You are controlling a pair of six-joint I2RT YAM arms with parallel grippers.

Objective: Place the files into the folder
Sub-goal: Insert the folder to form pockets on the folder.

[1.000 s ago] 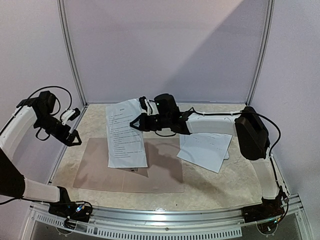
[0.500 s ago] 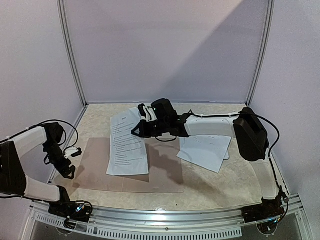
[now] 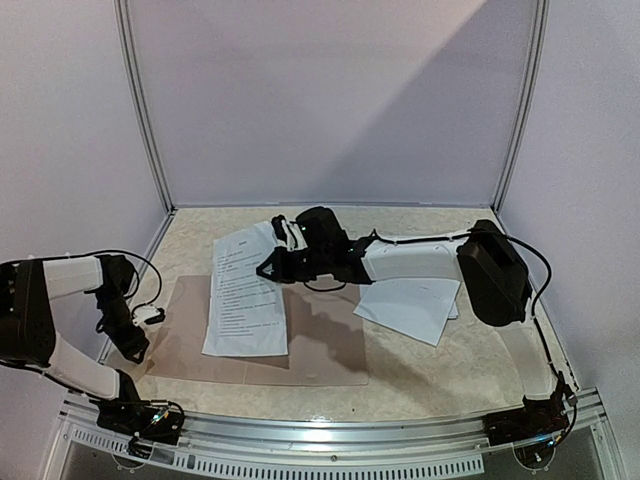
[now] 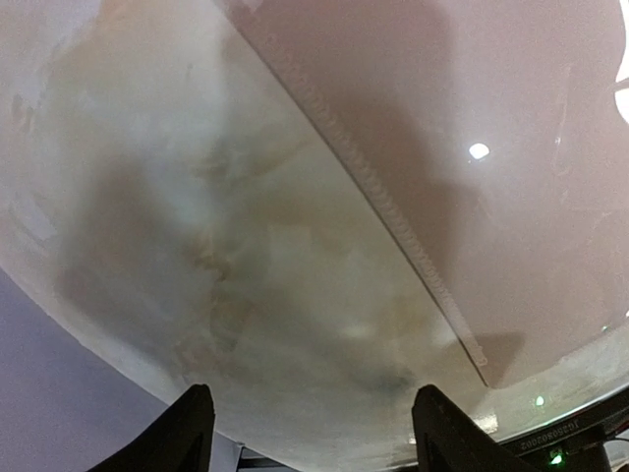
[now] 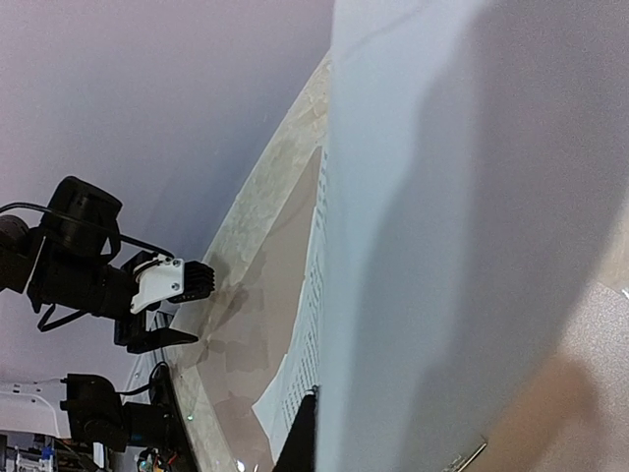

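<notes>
The folder (image 3: 320,350) lies open and flat on the table, taupe inside. My right gripper (image 3: 268,268) is shut on the upper right edge of one of the files, a printed sheet (image 3: 245,305) that hangs tilted with its lower part over the folder's left half. In the right wrist view this sheet (image 5: 442,197) fills the right side beside one dark finger (image 5: 300,442), above the folder (image 5: 280,275). My left gripper (image 3: 135,350) points down at the folder's left edge, open and holding nothing. The left wrist view shows its gripper (image 4: 314,442) over bare table, beside the folder (image 4: 531,177).
More files lie in a small pile (image 3: 410,305) on the table right of the folder. White walls with metal posts (image 3: 140,110) close in the back and sides. A metal rail (image 3: 330,440) runs along the near edge. A small metal clip (image 5: 467,457) shows inside the folder.
My left arm came down from high on the left to the folder's left edge, its jaws narrowing. My right gripper carried the sheet a little left and nearer.
</notes>
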